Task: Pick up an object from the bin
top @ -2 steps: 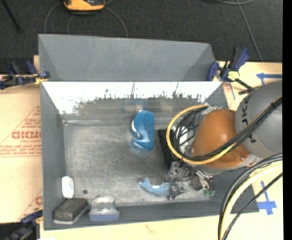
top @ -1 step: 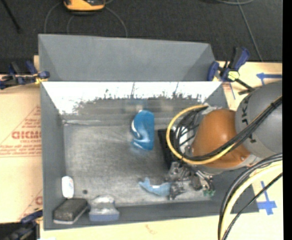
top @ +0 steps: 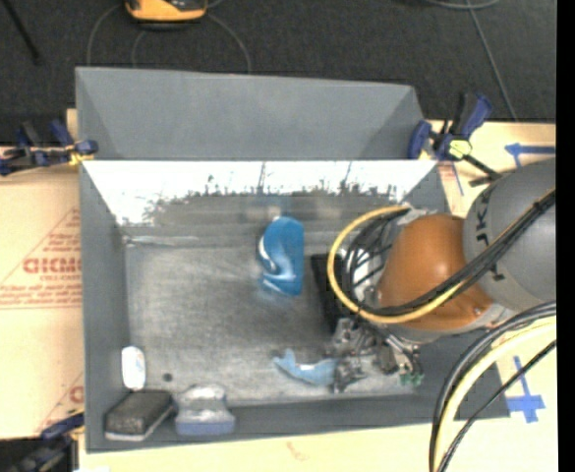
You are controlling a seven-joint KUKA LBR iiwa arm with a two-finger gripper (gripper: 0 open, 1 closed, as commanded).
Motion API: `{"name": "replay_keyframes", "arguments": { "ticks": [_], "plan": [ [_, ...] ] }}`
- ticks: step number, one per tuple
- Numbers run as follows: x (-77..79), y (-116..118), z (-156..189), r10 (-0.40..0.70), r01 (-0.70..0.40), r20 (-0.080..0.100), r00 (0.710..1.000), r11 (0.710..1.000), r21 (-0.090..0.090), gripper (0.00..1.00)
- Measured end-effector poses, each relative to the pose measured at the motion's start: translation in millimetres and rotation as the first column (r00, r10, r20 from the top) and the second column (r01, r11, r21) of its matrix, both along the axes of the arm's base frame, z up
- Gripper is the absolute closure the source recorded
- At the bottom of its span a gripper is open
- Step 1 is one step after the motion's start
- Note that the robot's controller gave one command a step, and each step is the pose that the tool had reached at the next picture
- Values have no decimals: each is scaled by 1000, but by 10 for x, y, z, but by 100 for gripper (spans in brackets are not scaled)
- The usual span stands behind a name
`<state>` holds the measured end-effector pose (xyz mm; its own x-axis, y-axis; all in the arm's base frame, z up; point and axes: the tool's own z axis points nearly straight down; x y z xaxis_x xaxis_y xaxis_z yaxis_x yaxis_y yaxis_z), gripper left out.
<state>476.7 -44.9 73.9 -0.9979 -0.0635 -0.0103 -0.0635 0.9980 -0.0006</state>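
Near wall of the bin (top: 100, 293), left corner: dark grey block (top: 138, 413); clear pale packet (top: 204, 407) touching it; small white piece (top: 133, 367) just behind; all well apart from the arm. Near right: end effector (top: 366, 360) low over the bin floor, under the orange wrist cover (top: 427, 273); a flat pale-blue piece (top: 305, 369) lies just beside it, seemingly touching. Judgement: nearest thing, so the likely pick; it is thin and flat, so seat low against the floor, centre over its thicker end, close gently, lift straight up clear of the near wall. Farther in, mid-bin: larger blue curved thing (top: 282, 254), lying alone. Hard to make out: whether the end effector is wide or narrow cannot be told; cables and cover crowd it; whether the pale-blue piece is already gripped is unclear.
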Motion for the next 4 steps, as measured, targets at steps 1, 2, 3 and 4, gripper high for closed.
{"name": "replay_keyframes", "arguments": {
  "ticks": [1,2,3,4],
  "plan": [
    [1,0,10,1,-1,-2,1000,1000,0,100],
    [-20,1,70,1,-1,-12,1000,1000,1,100],
    [-30,0,287,1,-1,-16,1000,1000,0,100],
    [-4,-4,434,1,-1,-8,1000,1000,-1,100]
  ]
}}
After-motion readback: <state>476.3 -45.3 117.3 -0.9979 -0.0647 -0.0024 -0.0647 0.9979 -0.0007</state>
